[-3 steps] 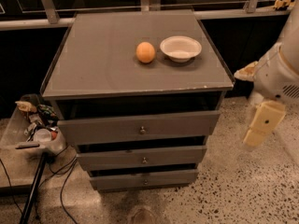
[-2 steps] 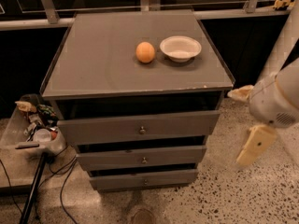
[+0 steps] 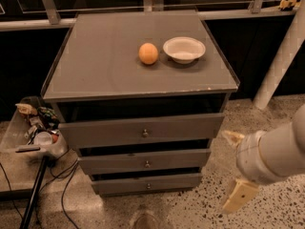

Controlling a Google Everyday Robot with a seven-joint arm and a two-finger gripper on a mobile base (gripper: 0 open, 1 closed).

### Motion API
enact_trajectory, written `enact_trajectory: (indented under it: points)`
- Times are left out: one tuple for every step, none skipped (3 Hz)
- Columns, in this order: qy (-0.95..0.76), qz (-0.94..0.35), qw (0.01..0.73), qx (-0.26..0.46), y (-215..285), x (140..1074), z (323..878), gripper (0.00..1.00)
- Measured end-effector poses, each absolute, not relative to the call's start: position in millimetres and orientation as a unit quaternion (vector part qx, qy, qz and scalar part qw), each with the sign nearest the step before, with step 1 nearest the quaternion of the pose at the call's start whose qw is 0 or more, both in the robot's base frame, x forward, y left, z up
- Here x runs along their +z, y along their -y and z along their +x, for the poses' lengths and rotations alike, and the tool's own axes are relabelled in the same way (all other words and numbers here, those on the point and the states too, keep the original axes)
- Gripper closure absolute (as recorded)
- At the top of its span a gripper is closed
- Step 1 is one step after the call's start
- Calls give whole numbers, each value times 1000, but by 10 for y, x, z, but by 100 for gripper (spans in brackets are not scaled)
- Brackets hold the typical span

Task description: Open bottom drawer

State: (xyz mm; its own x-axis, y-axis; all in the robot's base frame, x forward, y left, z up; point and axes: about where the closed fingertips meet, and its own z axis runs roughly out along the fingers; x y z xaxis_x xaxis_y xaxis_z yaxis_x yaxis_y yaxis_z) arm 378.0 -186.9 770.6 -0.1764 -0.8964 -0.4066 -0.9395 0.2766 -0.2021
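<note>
The bottom drawer [image 3: 124,184] is the slimmest grey front at the base of the cabinet, with a small round metal knob [image 3: 148,186] at its centre. It looks shut. My gripper [image 3: 237,167] hangs at the lower right, to the right of the cabinet and apart from it, at about the height of the lower drawers. Its two cream fingers [image 3: 239,195] stand spread apart with nothing between them.
The mid drawer [image 3: 114,162] and the top drawer [image 3: 105,131] sit above. An orange [image 3: 148,53] and a white bowl [image 3: 184,49] rest on the cabinet top [image 3: 95,56]. A clutter tray [image 3: 33,130], cables and a stand leg lie left. A white post [image 3: 281,61] stands right.
My gripper has moved down along the right side of the cabinet, from top-drawer height to near the lower drawers. The drawers have not moved.
</note>
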Motion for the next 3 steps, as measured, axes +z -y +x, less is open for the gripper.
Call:
enact_trajectory:
  points:
    - [-793,-568,215,45,1779,6832,4082,0]
    - [-793,-568,215,45,1779,6832,4082,0]
    - [-790,-573,212,49,1720,6683,4139,0]
